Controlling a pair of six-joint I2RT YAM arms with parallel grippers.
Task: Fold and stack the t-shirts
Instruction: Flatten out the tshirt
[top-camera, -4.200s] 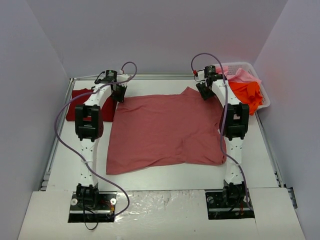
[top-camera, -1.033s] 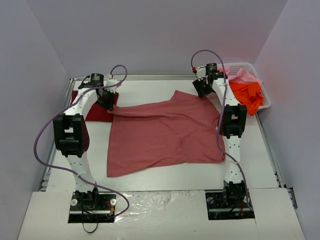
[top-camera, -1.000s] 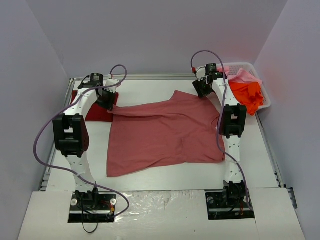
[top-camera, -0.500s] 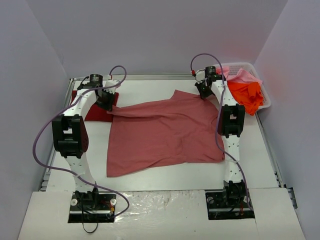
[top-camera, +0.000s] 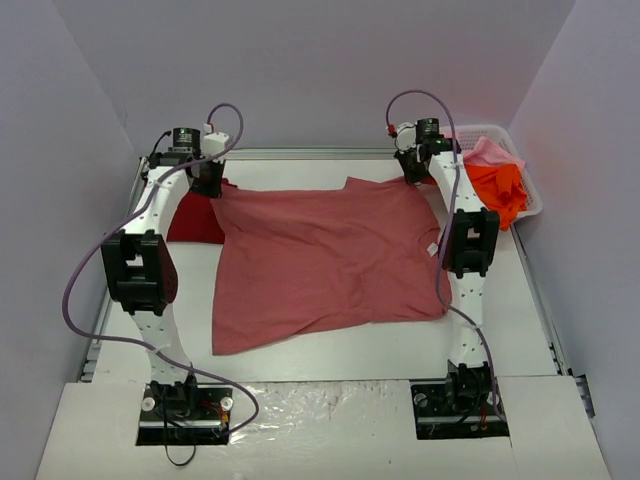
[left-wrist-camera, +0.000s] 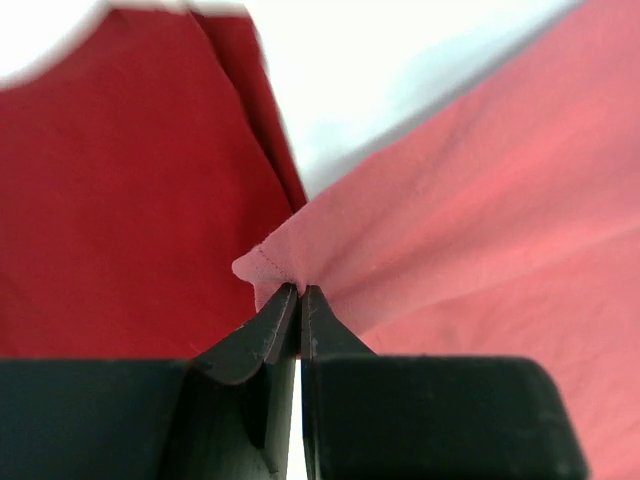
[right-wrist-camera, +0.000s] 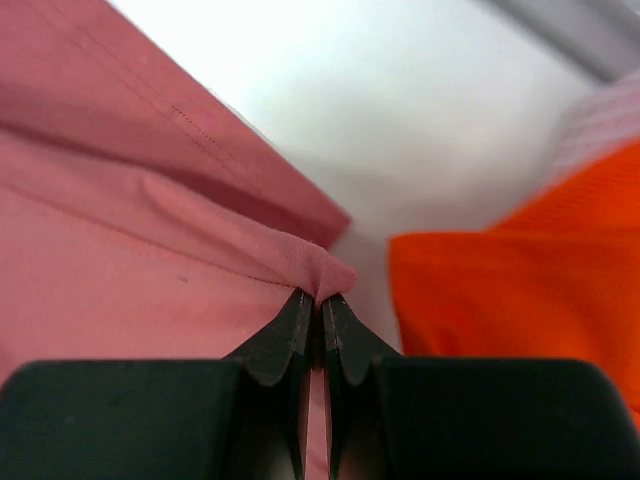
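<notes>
My left fingers (left-wrist-camera: 299, 300) were clamped on one upper corner of the rose-red t-shirt (top-camera: 330, 255) and my right fingers (right-wrist-camera: 320, 302) on the other, the cloth spread mid-frame on the counter (top-camera: 400, 345). Both bites looked thin. A hard pull apart could have slipped a hem free, or dragged the dark crimson t-shirt (top-camera: 185, 222) at upper left.
</notes>
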